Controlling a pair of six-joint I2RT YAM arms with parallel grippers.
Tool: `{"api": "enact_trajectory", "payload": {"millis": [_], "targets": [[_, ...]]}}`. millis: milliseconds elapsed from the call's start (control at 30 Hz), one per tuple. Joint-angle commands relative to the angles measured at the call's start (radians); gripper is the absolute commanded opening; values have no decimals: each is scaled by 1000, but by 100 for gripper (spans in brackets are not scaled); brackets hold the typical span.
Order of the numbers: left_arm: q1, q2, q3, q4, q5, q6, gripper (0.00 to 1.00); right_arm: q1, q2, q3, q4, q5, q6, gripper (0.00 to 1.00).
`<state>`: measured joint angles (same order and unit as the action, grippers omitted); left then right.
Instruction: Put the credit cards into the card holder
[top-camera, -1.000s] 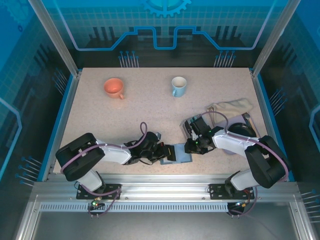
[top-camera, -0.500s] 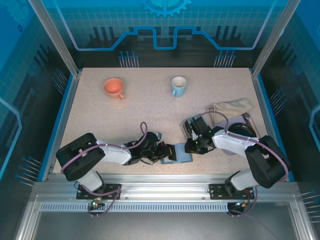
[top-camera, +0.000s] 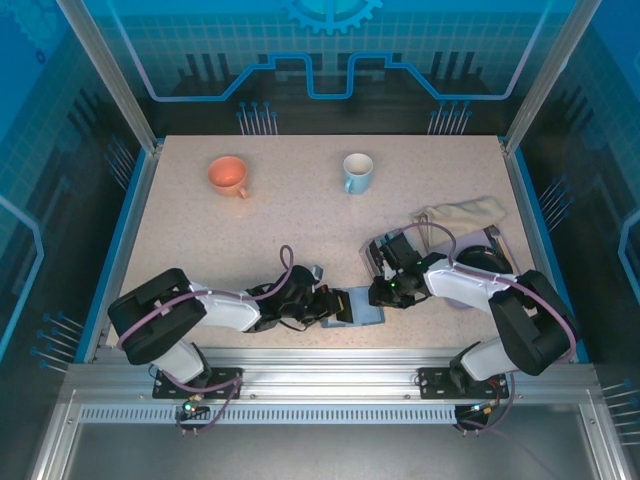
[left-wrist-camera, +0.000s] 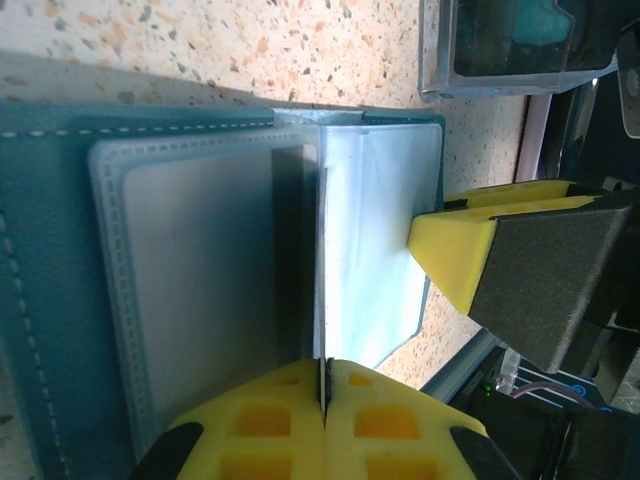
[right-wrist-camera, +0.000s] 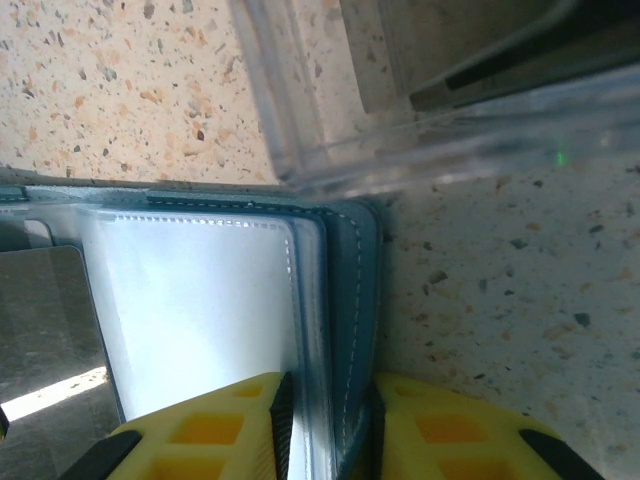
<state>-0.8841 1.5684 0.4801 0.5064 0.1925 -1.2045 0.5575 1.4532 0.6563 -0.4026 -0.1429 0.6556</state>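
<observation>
Yellow-padded, the left gripper (left-wrist-camera: 322, 385) reaches in from the left of the card holder (left-wrist-camera: 45, 260). Its jaws are pressed fully together on a thin dark sheet that stands edge-on above the clear pockets. I take that sheet for a credit card (left-wrist-camera: 298, 260), though a loose pocket leaf would look much the same from here. The card holder lies open and flat on the speckled table (top-camera: 280, 215) between the two grippers, teal cover down and stitched plastic leaves up. On the holder's right edge the right gripper (right-wrist-camera: 330, 425) is closed partway, resting astride the edge of the teal cover and the outermost leaves. Beyond the holder's far right corner sits a clear plastic box (left-wrist-camera: 480, 85), with something teal in it.

The step in hand looks like feeding the card into a pocket. To do it well, tip the card from on-edge down to nearly flat and square its leading edge to the pocket mouth before any push. Slide it slowly and straight, since a skewed corner would likely snag the stitching. The right gripper should pin the holder firmly, because it could skate on the smooth table. Its fingers may also press on the leaves, so pick a pocket whose mouth is not squeezed shut. Release only once most of the card is seated.
</observation>
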Motion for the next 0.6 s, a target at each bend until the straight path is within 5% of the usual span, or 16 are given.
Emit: {"api": "enact_trajectory", "payload": {"millis": [0,233,567], "targets": [[-9,-47,-28,40,-38,15,0,20,64,-32,-2,-3,13,27],[-10,-95,-20,-21,-60,40,0,19,67,-28,-2,-2,12,27],[-10,25,0,91,-9,16,0,19,67,-30,1,-4,10,27]]}}
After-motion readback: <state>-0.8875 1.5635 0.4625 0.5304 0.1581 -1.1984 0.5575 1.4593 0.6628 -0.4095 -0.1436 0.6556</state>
